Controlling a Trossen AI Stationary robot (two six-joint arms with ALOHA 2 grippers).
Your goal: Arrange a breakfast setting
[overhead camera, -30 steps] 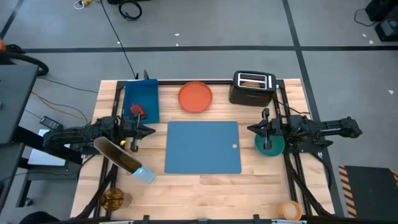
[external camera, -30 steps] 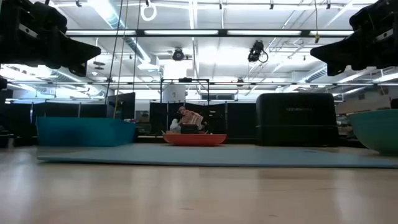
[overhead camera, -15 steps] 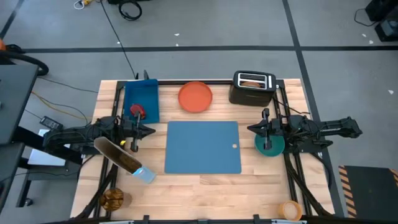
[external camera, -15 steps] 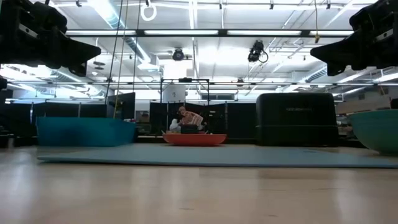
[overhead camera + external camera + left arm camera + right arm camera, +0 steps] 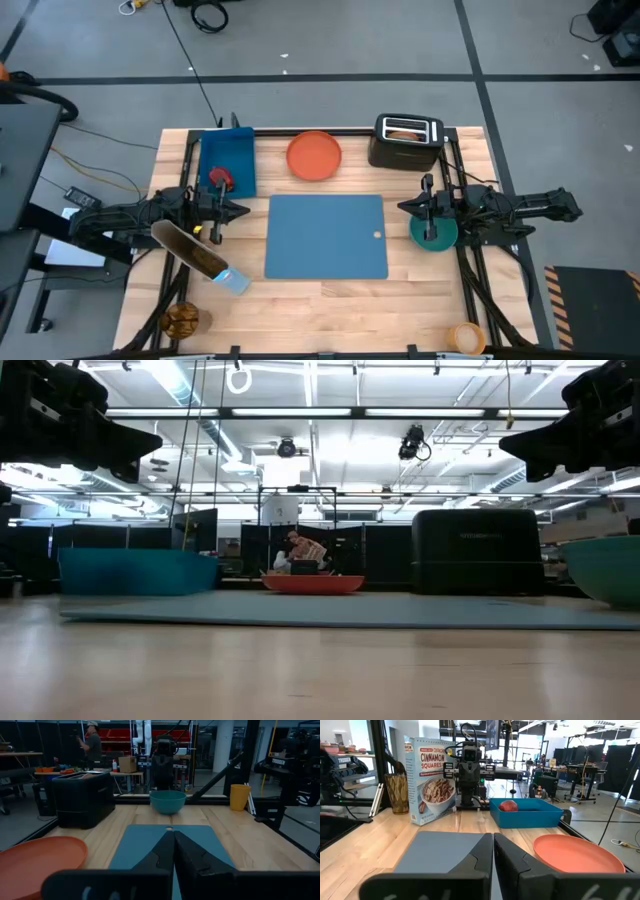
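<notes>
From desk level you're looking across bare wood at the flat blue placemat (image 5: 340, 610), which runs as a thin strip across most of the width. Behind it on the far side sits your orange plate (image 5: 313, 584), roughly centered. Off to one side there's the blue bin (image 5: 138, 572), and on the other a big black toaster (image 5: 477, 551), with the teal bowl (image 5: 606, 568) cut off at the frame edge beside it. Both arms hang as dark shapes in the upper corners.
</notes>
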